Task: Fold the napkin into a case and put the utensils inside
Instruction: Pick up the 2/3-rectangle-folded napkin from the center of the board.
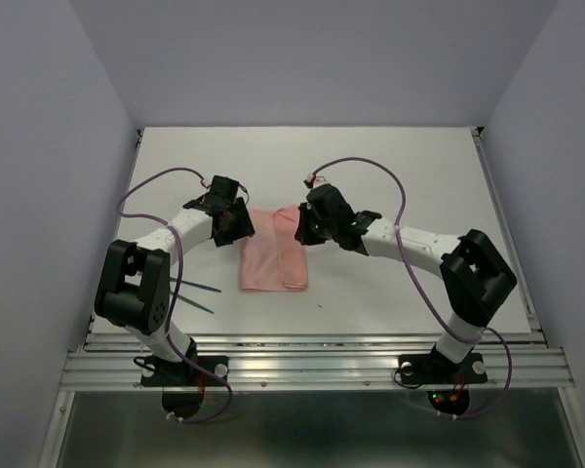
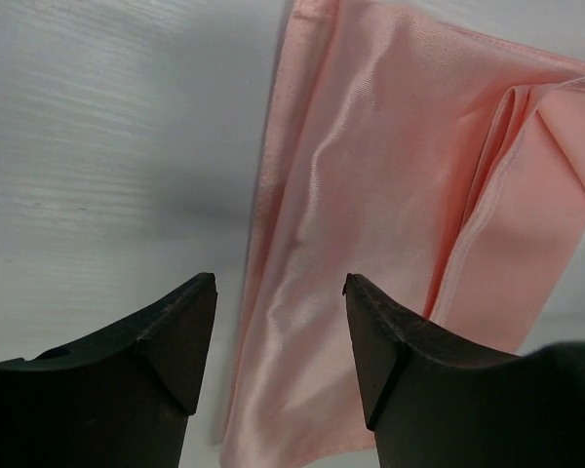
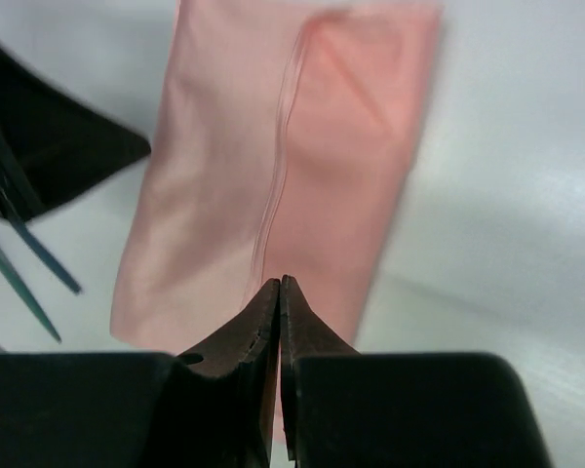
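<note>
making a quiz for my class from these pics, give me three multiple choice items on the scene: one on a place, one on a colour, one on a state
1. Where are the utensils?
A) on the table, left of the napkin
B) inside the napkin
C) in the right gripper

2. What colour is the napkin?
A) white
B) salmon pink
C) teal

3. How is the left gripper?
A) shut on the napkin
B) shut on a utensil
C) open

Answers:
1 A: the top view shows them lying on the table, apart from the cloth.
2 B: it is pink in all three views.
3 C: its wrist view shows the jaws wide apart, gripping nothing.
</note>
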{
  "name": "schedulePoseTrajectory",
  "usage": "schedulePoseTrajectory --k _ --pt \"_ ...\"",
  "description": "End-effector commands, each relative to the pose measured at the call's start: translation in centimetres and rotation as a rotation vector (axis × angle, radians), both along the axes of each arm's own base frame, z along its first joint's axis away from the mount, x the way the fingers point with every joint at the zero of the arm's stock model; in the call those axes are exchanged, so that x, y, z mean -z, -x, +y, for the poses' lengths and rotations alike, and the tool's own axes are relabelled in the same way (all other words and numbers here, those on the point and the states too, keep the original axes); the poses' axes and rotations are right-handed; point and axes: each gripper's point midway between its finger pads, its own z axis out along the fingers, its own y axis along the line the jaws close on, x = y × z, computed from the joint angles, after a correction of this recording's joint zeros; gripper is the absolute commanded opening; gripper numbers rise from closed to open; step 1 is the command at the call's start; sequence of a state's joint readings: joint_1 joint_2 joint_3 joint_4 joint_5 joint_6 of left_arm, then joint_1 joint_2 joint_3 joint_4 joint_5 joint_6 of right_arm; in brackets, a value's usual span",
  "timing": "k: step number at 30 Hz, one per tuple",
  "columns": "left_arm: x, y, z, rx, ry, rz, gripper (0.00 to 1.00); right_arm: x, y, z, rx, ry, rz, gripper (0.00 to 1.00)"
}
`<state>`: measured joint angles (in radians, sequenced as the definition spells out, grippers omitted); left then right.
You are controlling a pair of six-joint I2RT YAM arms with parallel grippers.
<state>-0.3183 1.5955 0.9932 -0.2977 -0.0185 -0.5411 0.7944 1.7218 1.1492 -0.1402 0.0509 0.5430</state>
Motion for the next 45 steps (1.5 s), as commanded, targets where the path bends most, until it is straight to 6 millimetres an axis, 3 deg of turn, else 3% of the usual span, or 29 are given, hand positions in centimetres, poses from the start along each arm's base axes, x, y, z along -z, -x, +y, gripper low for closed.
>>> schedulePoseTrajectory --k 1,4,8,19,23,27,33,35,38,39,41,43,45 --pt "-0.4 -0.4 1.3 -0.067 -0.022 -0.043 0.65 -3.0 -6.6 -1.1 0.075 -0.005 -0.094 0.08" --pt "0.8 -0.3 1.1 -0.061 -0.017 -0.014 0.64 -2.7 -9.1 -1.1 0.097 0.016 -0.096 0.08" --pt "1.9 0.2 1.0 -0.053 -0.01 0.006 0.64 -0.8 -12.2 -0.5 0.115 0.059 -0.081 0.08" --pt "4.0 -0.1 1.1 -0.07 -0.027 0.04 0.56 2.8 -13.0 0.8 0.073 0.089 -0.031 0.07" --pt "4.6 -0.2 0.7 -0.064 -0.015 0.057 0.48 4.1 -13.1 1.1 0.061 0.098 -0.011 0.07" --pt "4.7 -0.3 0.5 -0.063 0.0 0.058 0.3 5.5 -13.0 0.9 0.073 0.116 0.008 0.08" --pt "3.5 -1.0 0.2 -0.055 0.003 0.047 0.04 7.4 -12.5 0.0 0.102 0.171 0.068 0.08" --pt "2.8 -1.2 -0.1 -0.043 0.015 0.035 0.0 7.4 -12.3 -0.1 0.104 0.17 0.071 0.08" --pt "1.2 -1.4 0.3 -0.071 0.011 0.001 0.09 7.2 -12.1 -0.3 0.101 0.171 0.07 0.08" --pt "0.4 -1.7 0.5 -0.082 0.008 -0.022 0.23 7.1 -12.0 -0.3 0.098 0.172 0.07 0.07" --pt "-0.9 -2.7 0.8 -0.095 -0.01 -0.059 0.4 6.8 -12.0 -0.3 0.092 0.17 0.061 0.08" --pt "-1.6 -3.4 0.9 -0.093 -0.022 -0.073 0.48 6.9 -11.9 -0.4 0.087 0.174 0.062 0.07" --pt "-2.3 -4.5 0.7 -0.093 -0.023 -0.093 0.5 6.9 -11.9 -0.3 0.083 0.173 0.065 0.07"
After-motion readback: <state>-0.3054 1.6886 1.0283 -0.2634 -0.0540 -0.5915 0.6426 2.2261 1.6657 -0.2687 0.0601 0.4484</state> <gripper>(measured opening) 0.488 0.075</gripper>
